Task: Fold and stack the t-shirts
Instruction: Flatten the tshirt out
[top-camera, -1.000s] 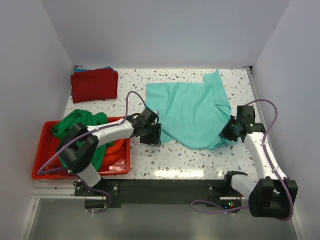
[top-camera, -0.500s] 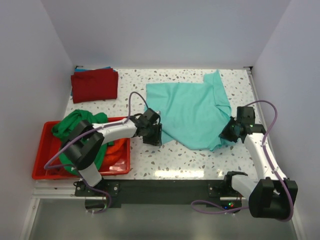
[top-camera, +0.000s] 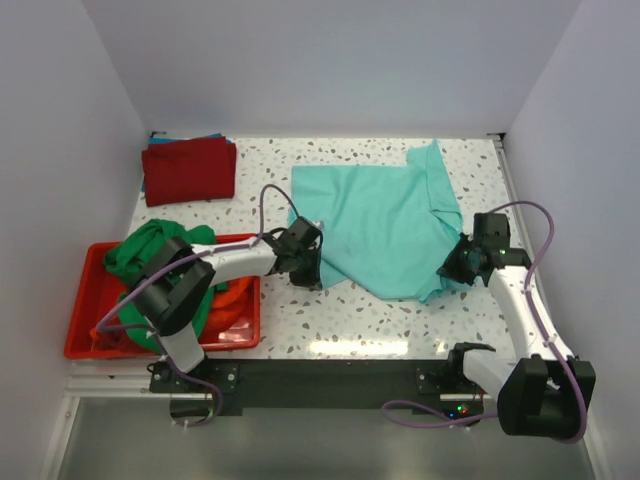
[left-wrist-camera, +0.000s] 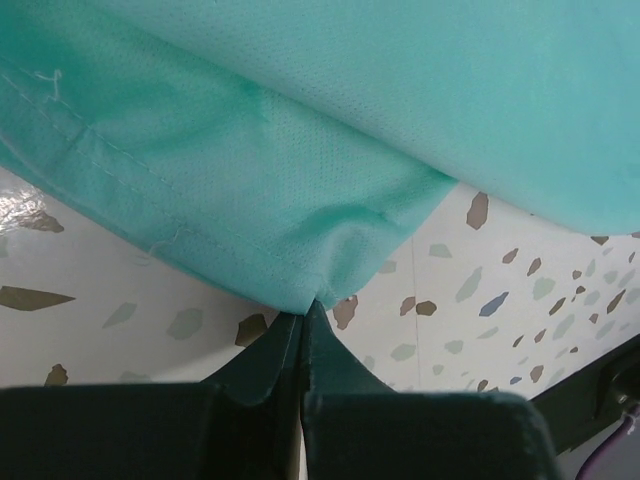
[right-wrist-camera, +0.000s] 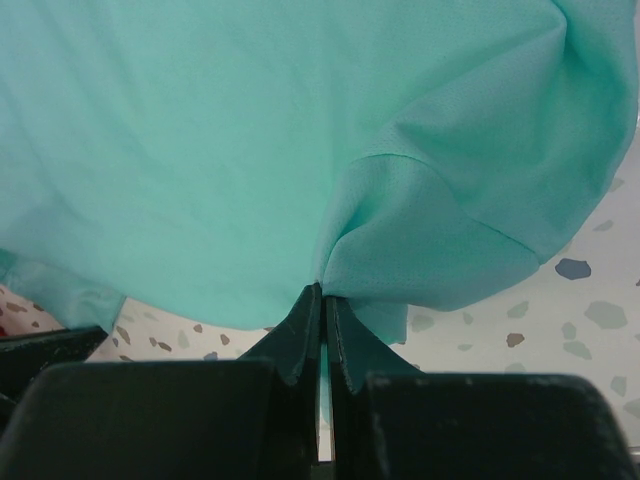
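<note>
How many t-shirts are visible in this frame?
5. The teal shirt spread mid-table; dark red shirt folded far left with a blue sliver beneath; green shirt and orange shirt heaped in the red bin. More may be buried there.

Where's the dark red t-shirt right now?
Top view: the dark red t-shirt lies folded at the table's far left corner, beyond the red bin and left of the teal t-shirt.

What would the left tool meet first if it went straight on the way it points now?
The teal t-shirt: the left tool is shut on its hem corner, so more of that cloth lies directly ahead, it seems.
</note>
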